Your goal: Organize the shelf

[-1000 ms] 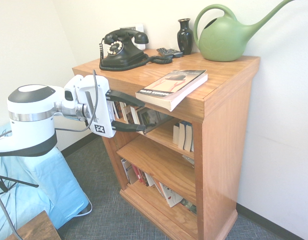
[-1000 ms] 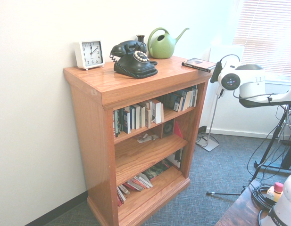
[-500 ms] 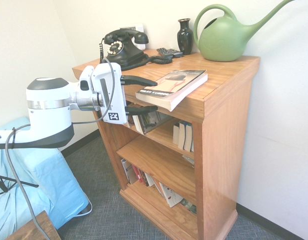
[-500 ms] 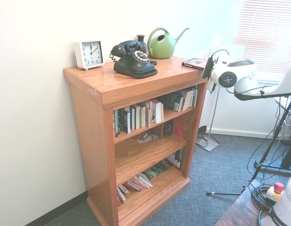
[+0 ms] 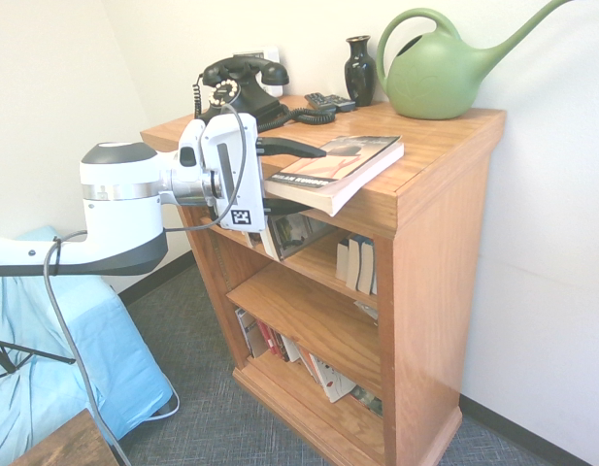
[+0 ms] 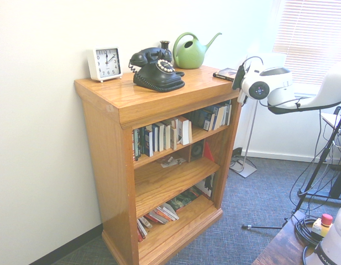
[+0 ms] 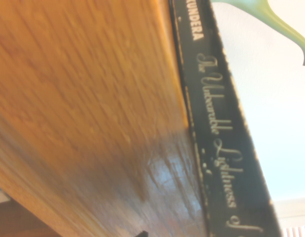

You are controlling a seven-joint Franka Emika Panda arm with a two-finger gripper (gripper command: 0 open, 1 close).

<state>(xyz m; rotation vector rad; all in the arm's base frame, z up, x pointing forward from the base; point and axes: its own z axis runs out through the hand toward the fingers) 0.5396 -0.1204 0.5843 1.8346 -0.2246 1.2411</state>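
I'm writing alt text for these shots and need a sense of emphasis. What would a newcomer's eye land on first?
Probably the big green watering can on the bookcase, its long spout rising beside the wall. Next, the old-style black telephone, between the white clock and the can. Then the robot's open hand, at the paperback that juts over the top's front edge.

Orange-brown wood grain is shown on the bookcase (image 5: 430, 291). Plain green is seen on the watering can (image 5: 435, 78), black on the telephone (image 5: 243, 92). Pale lettering is printed on the black spine of the paperback (image 7: 216, 123).
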